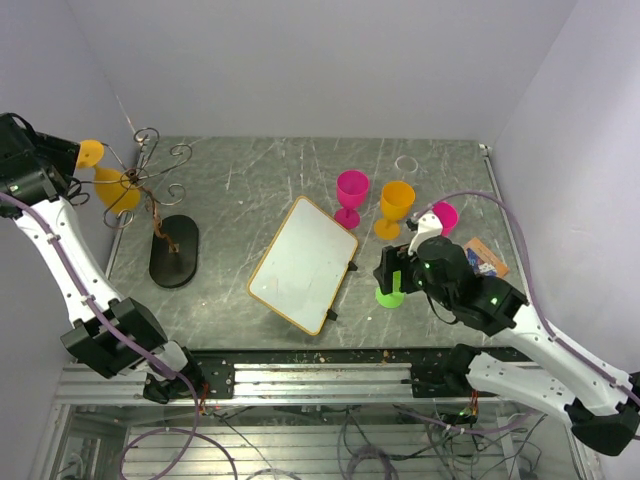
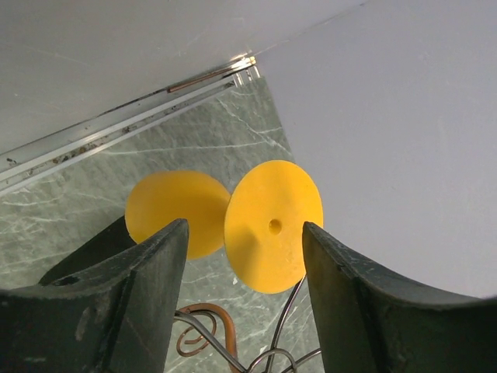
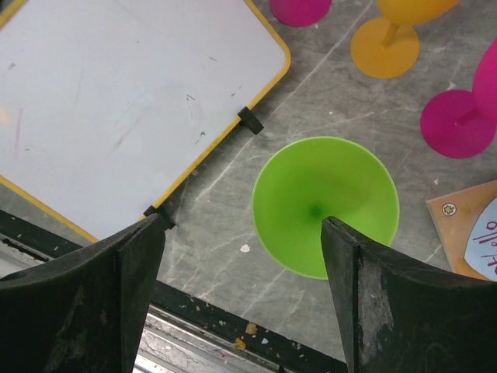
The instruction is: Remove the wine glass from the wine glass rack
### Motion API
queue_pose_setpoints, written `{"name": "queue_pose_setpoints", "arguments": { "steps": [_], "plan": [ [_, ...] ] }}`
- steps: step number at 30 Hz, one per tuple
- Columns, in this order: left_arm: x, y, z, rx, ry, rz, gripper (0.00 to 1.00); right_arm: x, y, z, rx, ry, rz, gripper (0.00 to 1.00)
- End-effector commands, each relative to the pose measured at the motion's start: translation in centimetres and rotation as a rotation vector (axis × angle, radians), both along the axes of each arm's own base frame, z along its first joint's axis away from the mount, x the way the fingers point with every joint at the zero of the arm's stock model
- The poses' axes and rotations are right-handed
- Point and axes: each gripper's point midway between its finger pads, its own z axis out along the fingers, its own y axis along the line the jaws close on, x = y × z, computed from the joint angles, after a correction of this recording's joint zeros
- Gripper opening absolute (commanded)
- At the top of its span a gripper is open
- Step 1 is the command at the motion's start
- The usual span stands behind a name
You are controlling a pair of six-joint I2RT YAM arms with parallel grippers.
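Table [image 1: 250, 180]: grey, scratched, walled on three sides.
Whiteboard [image 1: 303, 262]: lies flat at mid-table, yellow-framed, turned at an angle.
Rack [image 1: 174, 252]: stands at the left of the table on a black oval base, its scrolled wire arms spread at the top.
Left gripper [image 2: 245, 231]: raised at the rack's top left, jaws apart on either side of the glass's foot. The right finger is at the foot's edge and the left finger stands clear of it.
Right gripper [image 3: 245, 224]: wide open above the green glass, holding nothing.
Glass [image 1: 115, 187]: yellow, hanging tilted in the rack's left arms, foot towards the left gripper.
Green glass [image 3: 326, 203]: upright near the table's front edge, right of the whiteboard.
Other glasses: two pink [image 1: 351, 190] [image 1: 445, 215] and one orange [image 1: 396, 200], right of the whiteboard.
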Motion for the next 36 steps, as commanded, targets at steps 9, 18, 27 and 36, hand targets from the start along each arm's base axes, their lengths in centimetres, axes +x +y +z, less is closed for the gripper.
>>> {"name": "queue_pose_setpoints", "arguments": {
  "steps": [9,18,27,36],
  "plan": [
    [1.1,-0.9,0.9,-0.003,-0.057,-0.020,0.65,-0.3,-0.8,3.1,0.087,-0.090,-0.016,0.81],
    [1.7,-0.9,-0.8,-0.039,-0.012,-0.007,0.58,-0.2,-0.9,3.0,0.078,-0.087,-0.024,0.81],
    [2.3,-0.8,-1.3,-0.043,0.007,-0.014,0.55,0.0,-1.0,2.8,0.067,-0.083,-0.036,0.81],
    [2.2,-0.7,-2.0,-0.061,0.036,0.010,0.60,0.0,-1.2,2.9,0.068,-0.089,-0.044,0.81]
  ]
}}
